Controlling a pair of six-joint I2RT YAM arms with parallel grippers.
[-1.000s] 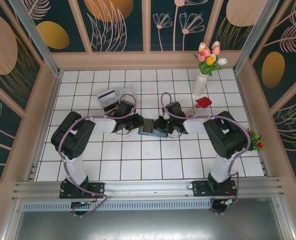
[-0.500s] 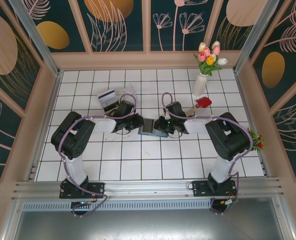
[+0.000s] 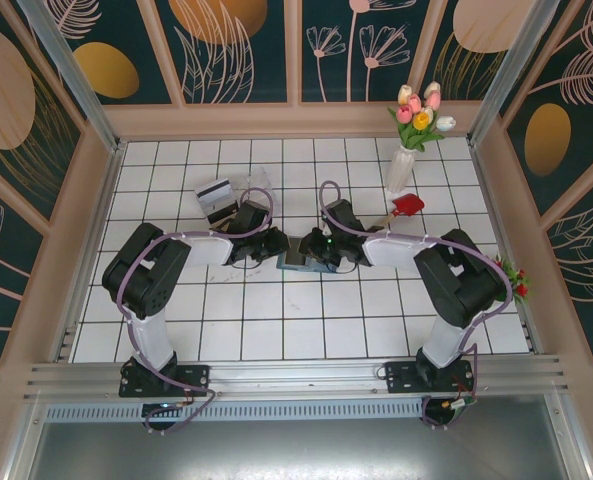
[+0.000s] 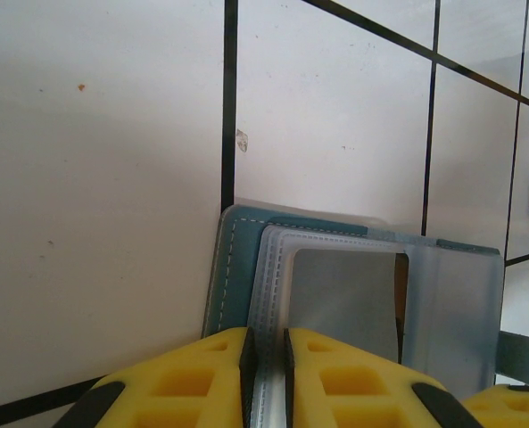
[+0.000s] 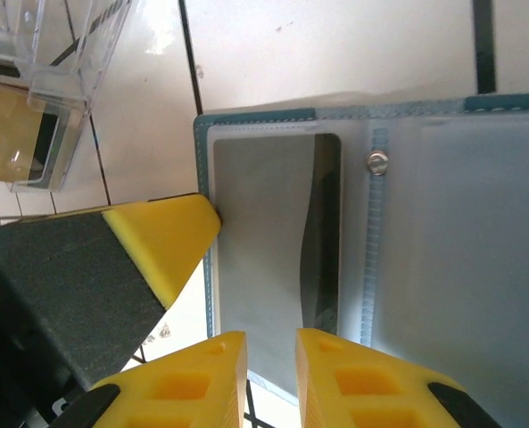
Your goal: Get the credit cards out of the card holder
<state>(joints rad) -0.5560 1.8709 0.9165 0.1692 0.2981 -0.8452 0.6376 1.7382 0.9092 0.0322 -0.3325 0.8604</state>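
The teal card holder (image 3: 298, 263) lies open on the tiles between the two arms. My left gripper (image 4: 264, 357) stands slightly open at the edge of its translucent inner pocket (image 4: 277, 259), and a grey card (image 4: 344, 290) shows inside. My right gripper (image 5: 271, 343) stands slightly open at the near edge of the card holder (image 5: 442, 232). There a white-grey credit card (image 5: 264, 241) with a dark stripe sits in a pocket, its edge showing between the fingers. Two more credit cards (image 3: 216, 200) stand in a clear plastic box at the back left.
A clear plastic box (image 3: 259, 187) stands behind the left gripper (image 3: 276, 247); in the right wrist view the clear box (image 5: 50, 80) has a tan card in it. A white vase of tulips (image 3: 401, 165) and a red object (image 3: 408, 205) stand behind the right arm. Red flowers (image 3: 516, 282) lie at the right edge.
My right gripper has slid left onto the card holder and its jaws have parted a little. The left gripper has stayed slightly open in place.
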